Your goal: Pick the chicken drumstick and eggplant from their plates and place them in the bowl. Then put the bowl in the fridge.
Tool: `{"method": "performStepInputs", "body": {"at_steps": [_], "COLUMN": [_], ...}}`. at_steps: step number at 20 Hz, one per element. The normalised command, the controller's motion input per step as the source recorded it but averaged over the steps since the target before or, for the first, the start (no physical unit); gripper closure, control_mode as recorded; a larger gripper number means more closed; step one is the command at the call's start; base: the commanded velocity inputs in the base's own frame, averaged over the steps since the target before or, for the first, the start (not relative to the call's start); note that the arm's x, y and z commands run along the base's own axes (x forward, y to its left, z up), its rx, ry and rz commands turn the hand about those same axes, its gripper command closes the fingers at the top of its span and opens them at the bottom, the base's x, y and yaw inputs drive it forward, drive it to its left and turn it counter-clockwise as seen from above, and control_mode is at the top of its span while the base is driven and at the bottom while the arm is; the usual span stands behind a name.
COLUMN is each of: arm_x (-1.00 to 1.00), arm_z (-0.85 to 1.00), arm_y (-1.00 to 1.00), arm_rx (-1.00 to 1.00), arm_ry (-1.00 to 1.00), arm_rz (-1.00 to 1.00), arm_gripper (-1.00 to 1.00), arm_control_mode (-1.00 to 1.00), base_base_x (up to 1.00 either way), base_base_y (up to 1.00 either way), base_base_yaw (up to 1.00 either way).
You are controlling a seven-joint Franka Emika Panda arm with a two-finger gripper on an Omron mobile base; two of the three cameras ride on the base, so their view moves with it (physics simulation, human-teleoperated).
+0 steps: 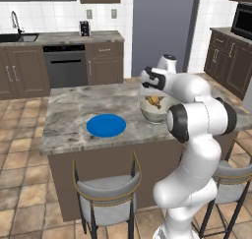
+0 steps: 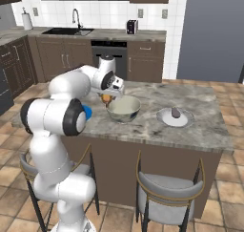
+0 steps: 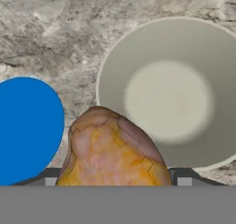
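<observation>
On the grey marble tabletop [image 1: 74, 115] the gripper [image 1: 155, 99] holds the chicken drumstick [image 1: 155, 101] between its wide-set jaws, above the rim of the pale grey-green bowl [image 1: 153, 112]. Through the hand view the drumstick [image 3: 114, 151] fills the 6 o'clock area, the bowl [image 3: 173, 91] lies toward 2 o'clock of it with nothing inside, and the bare blue plate [image 3: 25, 126] sits at 9 o'clock. From the right base view the bowl [image 2: 123, 109] stands near the middle of the tabletop, and at its 3 o'clock a grey plate [image 2: 175, 118] carries a small dark lump, well apart from it.
</observation>
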Motion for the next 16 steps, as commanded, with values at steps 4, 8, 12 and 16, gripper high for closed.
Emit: {"method": "performStepInputs", "body": {"at_steps": [4,8,12,16], "arm_x": [0.30,0.29,0.45,0.38], "arm_z": [-0.13,-0.32,-0.27,-0.29], "arm_y": [-0.43,-0.21,-0.15,-0.08], "arm_rx": [0.00,0.00,0.00,0.00], "arm_ry": [0.01,0.00,0.05,0.12], "arm_rz": [-0.02,-0.05,-0.04,-0.03], "arm_gripper": [1.00,1.00,1.00,1.00], "arm_control_mode": [-1.00,-1.00,-1.00,-1.00], "base_base_x": [0.00,0.00,0.00,0.00], "base_base_y": [0.00,0.00,0.00,0.00], "base_base_yaw": [0.00,0.00,0.00,0.00]}}
